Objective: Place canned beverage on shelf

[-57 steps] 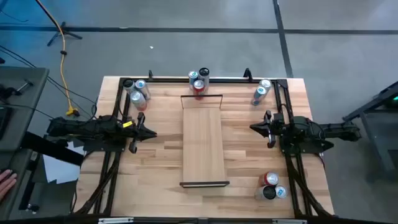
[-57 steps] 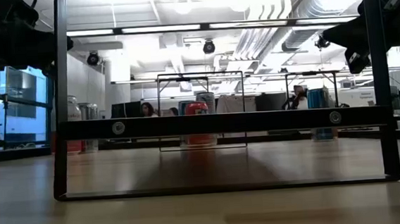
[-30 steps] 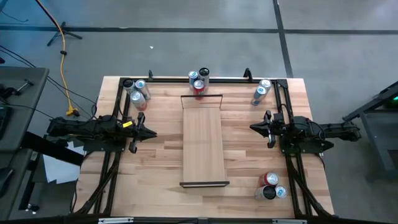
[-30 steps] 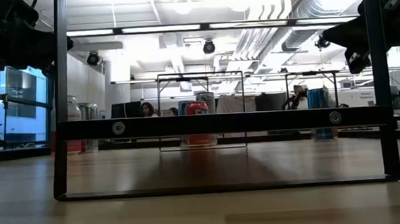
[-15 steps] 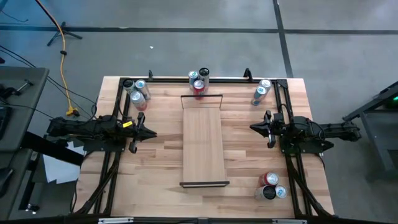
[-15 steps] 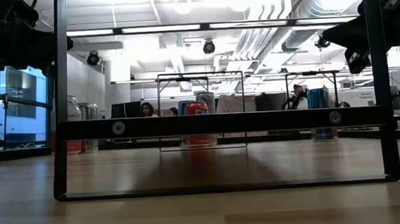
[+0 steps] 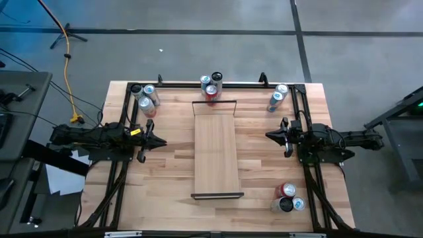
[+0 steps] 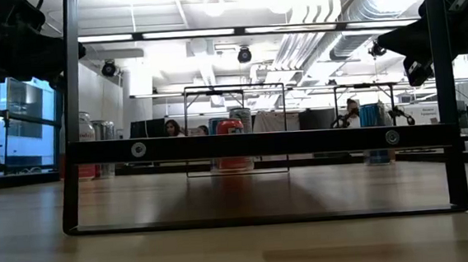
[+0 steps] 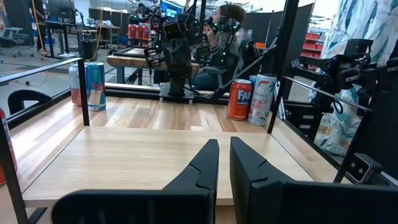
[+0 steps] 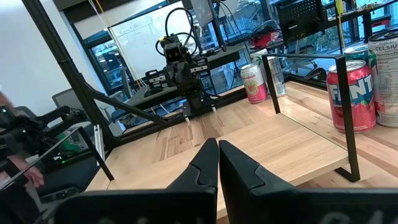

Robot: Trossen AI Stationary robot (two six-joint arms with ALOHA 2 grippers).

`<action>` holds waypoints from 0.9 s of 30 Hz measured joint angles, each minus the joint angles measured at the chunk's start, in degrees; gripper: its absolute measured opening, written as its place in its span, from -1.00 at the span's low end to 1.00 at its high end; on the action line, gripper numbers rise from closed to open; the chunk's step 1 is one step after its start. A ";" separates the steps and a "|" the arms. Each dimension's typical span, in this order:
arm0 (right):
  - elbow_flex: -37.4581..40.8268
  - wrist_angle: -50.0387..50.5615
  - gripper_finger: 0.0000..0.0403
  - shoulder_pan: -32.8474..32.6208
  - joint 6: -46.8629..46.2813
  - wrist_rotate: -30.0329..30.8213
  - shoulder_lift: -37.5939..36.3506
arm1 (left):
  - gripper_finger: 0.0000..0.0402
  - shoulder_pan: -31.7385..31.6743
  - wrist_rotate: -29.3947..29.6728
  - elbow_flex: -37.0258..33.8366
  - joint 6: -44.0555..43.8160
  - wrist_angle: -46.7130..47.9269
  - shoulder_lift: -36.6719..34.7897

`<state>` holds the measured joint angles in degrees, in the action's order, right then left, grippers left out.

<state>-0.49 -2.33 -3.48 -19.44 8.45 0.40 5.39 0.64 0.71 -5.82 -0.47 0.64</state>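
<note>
The shelf (image 7: 216,155), a long pale plank with a black rail at each short end, stands on those rails in the middle of the table. Canned beverages stand upright in groups: far centre (image 7: 211,84), far left (image 7: 145,98), far right (image 7: 277,97) and near right (image 7: 286,197). My left gripper (image 7: 163,141) hovers level at the shelf's left, shut and empty, pointing across the plank (image 9: 155,162). My right gripper (image 7: 268,135) hovers level at the shelf's right, shut and empty; its wrist view shows the plank (image 10: 261,149) and a red can (image 10: 349,96).
A black frame (image 7: 218,84) runs along the table's far edge and down both sides beside the arms. In the low view the shelf's near rail (image 8: 260,143) spans the picture, with a red can (image 8: 231,139) behind it. Bare tabletop (image 7: 172,172) lies either side of the shelf.
</note>
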 joint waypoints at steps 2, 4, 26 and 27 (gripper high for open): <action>-0.01 0.02 -1.00 0.00 0.00 0.00 0.01 | -0.98 0.00 -0.01 0.00 0.00 -0.02 -0.01; -0.02 0.01 -1.00 0.01 0.01 0.00 0.01 | -0.98 0.00 0.00 0.01 0.00 -0.01 -0.01; 0.00 0.02 -1.00 0.02 0.00 0.00 0.00 | -0.98 0.00 0.00 0.02 0.00 -0.72 0.00; -0.02 0.00 -1.00 0.00 0.02 0.00 0.00 | -0.98 0.00 -0.01 0.02 0.00 -0.72 -0.01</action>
<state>-0.51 -2.32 -3.48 -19.42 8.45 0.41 5.39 0.63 0.73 -5.82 -1.19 0.63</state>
